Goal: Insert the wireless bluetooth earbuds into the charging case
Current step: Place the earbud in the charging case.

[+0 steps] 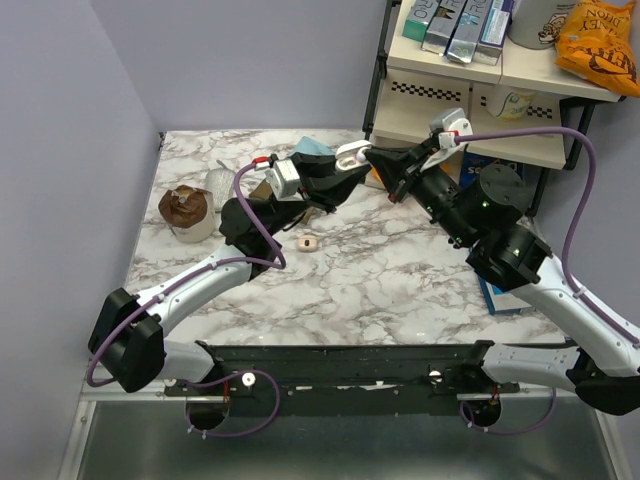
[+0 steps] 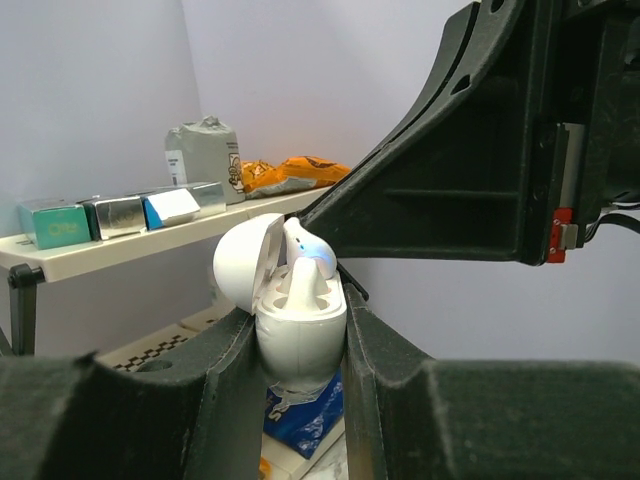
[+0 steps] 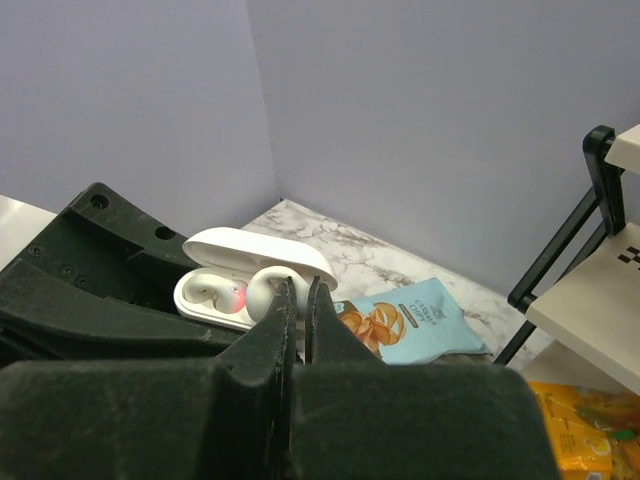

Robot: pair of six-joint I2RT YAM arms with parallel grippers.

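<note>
Marble-pattern table (image 1: 400, 290) in a corner with lavender walls, and a shelf rack (image 1: 450, 75) on the right with boxes and an orange snack bag (image 1: 600, 45) on it. Both arms meet up off the surface near the back of the table. The left gripper (image 2: 297, 352) is clamped on the charging case (image 2: 298, 335), one finger on each side of the lower shell, and holds it upright with the lid (image 2: 245, 265) flipped open. One of the wireless bluetooth earbuds (image 2: 303, 285) sits in the case's well, sticking up a bit above the rim. The right gripper (image 3: 302, 290) has its fingers drawn almost together with just a thin slit between them, and the tips are right against that bud. Honestly can't tell if anything's pinched in the slit. A small pale piece (image 1: 309, 242) lies on the marble below the grippers, too tiny to make out. A blue snack packet (image 3: 410, 320) lies flat farther back.
</note>
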